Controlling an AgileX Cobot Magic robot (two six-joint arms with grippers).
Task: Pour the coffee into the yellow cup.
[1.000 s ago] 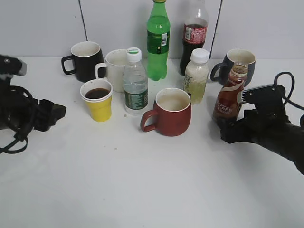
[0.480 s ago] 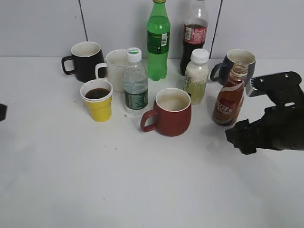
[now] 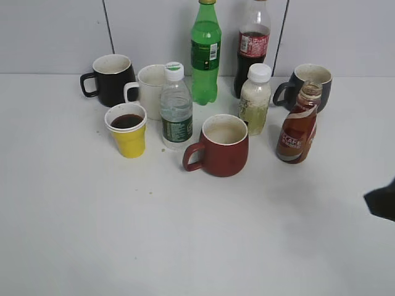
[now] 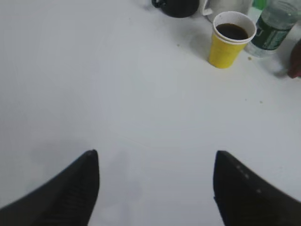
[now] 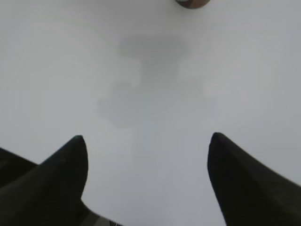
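Note:
The coffee bottle (image 3: 297, 131), uncapped with a red-brown CAFE label, stands upright on the white table at the right; its base shows at the top edge of the right wrist view (image 5: 192, 3). The yellow cup (image 3: 128, 131) stands at the left, holding dark liquid; it also shows in the left wrist view (image 4: 230, 39). My left gripper (image 4: 154, 157) is open and empty over bare table, well short of the cup and out of the exterior view. My right gripper (image 5: 146, 141) is open and empty; only a dark tip of that arm (image 3: 384, 202) shows at the exterior view's right edge.
A dark red mug (image 3: 221, 147) stands mid-table. Behind it stand a water bottle (image 3: 176, 115), a pale drink bottle (image 3: 254, 100), a green bottle (image 3: 205, 52), a cola bottle (image 3: 252, 45), a black mug (image 3: 112, 79), a white mug (image 3: 149, 91) and a dark blue mug (image 3: 308, 83).
My right gripper has let go of the coffee bottle and drawn back to the right edge. My left arm has withdrawn out of the exterior view. The bottle stays upright.

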